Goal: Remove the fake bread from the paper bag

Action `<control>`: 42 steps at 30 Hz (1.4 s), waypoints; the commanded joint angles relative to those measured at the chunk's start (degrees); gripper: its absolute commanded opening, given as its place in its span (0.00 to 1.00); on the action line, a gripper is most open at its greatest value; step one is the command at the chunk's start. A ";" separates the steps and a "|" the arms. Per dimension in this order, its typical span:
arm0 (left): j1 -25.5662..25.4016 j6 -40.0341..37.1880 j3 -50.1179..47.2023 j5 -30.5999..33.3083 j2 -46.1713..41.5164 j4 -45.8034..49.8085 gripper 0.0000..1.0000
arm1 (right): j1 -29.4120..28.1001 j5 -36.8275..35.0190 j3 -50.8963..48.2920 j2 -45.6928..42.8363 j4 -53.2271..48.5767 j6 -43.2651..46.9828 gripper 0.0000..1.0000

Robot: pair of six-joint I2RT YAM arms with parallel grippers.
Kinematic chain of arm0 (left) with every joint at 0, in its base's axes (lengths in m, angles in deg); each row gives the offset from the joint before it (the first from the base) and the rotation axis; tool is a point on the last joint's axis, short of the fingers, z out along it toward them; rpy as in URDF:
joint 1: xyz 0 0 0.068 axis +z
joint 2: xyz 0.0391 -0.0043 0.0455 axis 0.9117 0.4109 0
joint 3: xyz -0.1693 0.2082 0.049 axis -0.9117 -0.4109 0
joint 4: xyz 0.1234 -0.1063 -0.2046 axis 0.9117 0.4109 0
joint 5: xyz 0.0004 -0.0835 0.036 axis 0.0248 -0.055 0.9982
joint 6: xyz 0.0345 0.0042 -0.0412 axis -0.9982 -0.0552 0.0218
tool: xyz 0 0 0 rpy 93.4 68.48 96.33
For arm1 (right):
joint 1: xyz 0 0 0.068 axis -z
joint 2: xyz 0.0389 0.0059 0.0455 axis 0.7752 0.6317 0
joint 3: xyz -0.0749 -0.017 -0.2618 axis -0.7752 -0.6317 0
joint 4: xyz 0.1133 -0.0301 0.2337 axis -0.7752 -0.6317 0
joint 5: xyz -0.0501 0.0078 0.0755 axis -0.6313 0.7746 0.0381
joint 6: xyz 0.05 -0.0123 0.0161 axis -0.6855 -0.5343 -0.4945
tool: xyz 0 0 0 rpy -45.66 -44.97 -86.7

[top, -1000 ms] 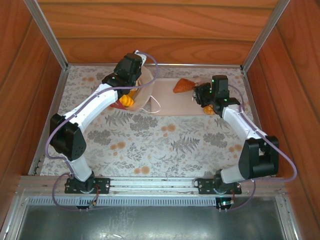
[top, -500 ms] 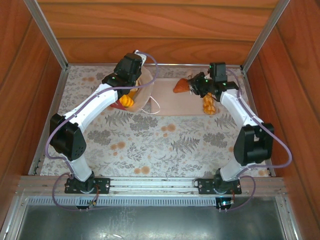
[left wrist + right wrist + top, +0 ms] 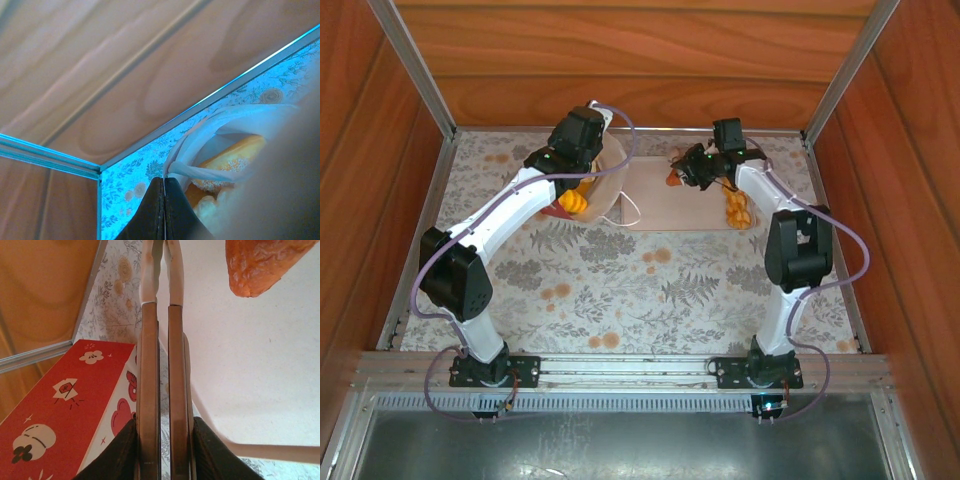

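Note:
The paper bag (image 3: 603, 193) lies at the pink tray's left end, its white rim (image 3: 200, 172) pinched in my shut left gripper (image 3: 165, 180). Golden fake bread (image 3: 232, 157) shows inside its mouth, orange from above (image 3: 572, 200). My right gripper (image 3: 162, 435) is shut on the metal tongs (image 3: 160, 340), whose arms are squeezed nearly together with nothing between the tips. They point past the bag's red band (image 3: 60, 405). An orange croissant-like piece (image 3: 260, 265) lies on the tray (image 3: 250, 365) just right of the tongs' tips, partly under the right wrist from above (image 3: 672, 180).
A knobbly golden piece (image 3: 737, 208) rests on the right end of the tray (image 3: 665, 210). Wooden walls and metal rails close in the floral table (image 3: 620, 290) on three sides. The bag's cord handle (image 3: 628, 212) lies over the tray's left edge.
My right arm has swung left and away across the tray, from above the knobbly piece to beside the croissant, and the tongs have squeezed closer. The left arm has not moved.

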 commanded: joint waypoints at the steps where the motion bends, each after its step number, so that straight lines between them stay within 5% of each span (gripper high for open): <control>1: -0.23 0.34 -0.05 1.34 -1.64 -3.66 0.00 | -0.22 0.77 2.72 2.00 -0.44 -0.37 0.28; 18: -0.24 0.25 -0.75 1.39 -1.38 -3.66 0.00 | 0.63 -3.92 5.93 6.97 -2.35 -1.32 0.26; 42: -0.31 -0.54 -0.18 1.62 -1.57 -3.54 0.00 | 2.13 -7.41 1.97 2.44 -1.37 -2.53 0.25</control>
